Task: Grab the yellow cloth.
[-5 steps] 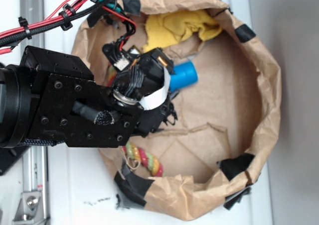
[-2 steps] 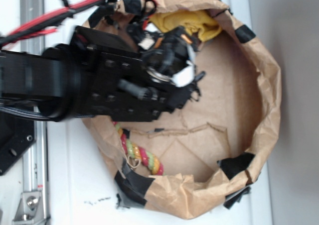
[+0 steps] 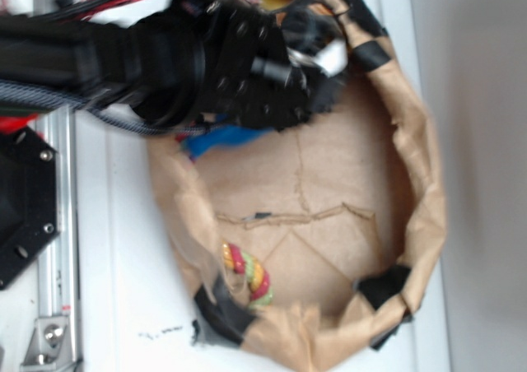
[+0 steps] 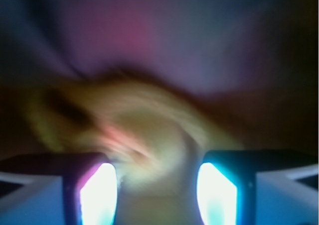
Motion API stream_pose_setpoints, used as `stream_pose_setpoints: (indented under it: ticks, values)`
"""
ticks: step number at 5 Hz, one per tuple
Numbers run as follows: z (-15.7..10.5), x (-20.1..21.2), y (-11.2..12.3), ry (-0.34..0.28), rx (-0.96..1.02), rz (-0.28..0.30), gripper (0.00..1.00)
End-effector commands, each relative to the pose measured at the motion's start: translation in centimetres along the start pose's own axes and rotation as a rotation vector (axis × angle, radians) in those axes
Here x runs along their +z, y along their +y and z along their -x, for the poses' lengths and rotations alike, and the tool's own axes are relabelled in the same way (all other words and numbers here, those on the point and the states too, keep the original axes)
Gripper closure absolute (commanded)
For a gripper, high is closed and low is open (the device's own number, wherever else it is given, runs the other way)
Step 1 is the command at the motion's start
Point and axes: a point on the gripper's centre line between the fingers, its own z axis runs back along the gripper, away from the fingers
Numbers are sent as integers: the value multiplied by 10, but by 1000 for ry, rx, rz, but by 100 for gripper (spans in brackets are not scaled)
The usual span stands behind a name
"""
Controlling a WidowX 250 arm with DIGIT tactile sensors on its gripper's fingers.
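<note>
Exterior view: crumpled paper bowl [image 3: 420, 150] on white table [image 3: 115, 290]; tool [image 4: 157, 185] wide around yellow cloth [image 4: 144, 130].

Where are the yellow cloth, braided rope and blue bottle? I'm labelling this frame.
yellow cloth [image 4: 144, 135]: wrist view, blurred folds between the fingers.
braided rope [image 3: 247, 275]: exterior view, its coiled middle.
blue bottle [image 3: 216, 140]: exterior view, exposed side.

The paper bag [image 3: 420, 141] is tan with black tape patches; at seven o'clock the rope [image 3: 247, 275] is braided red, yellow, green. A blue bottle [image 3: 218, 139] peeks out.
</note>
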Motion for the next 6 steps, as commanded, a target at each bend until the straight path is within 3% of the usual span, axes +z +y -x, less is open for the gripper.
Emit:
stream_pose_setpoints:
  ticks: [1,2,5,6]
  values:
    - [-17,-18,24,78,-15,44,0]
    - [-14,-13,22,62,-20,51,100]
    - [-9,-10,15,53,-33,23,100]
    - [-10,-3,12,42,-65,57,100]
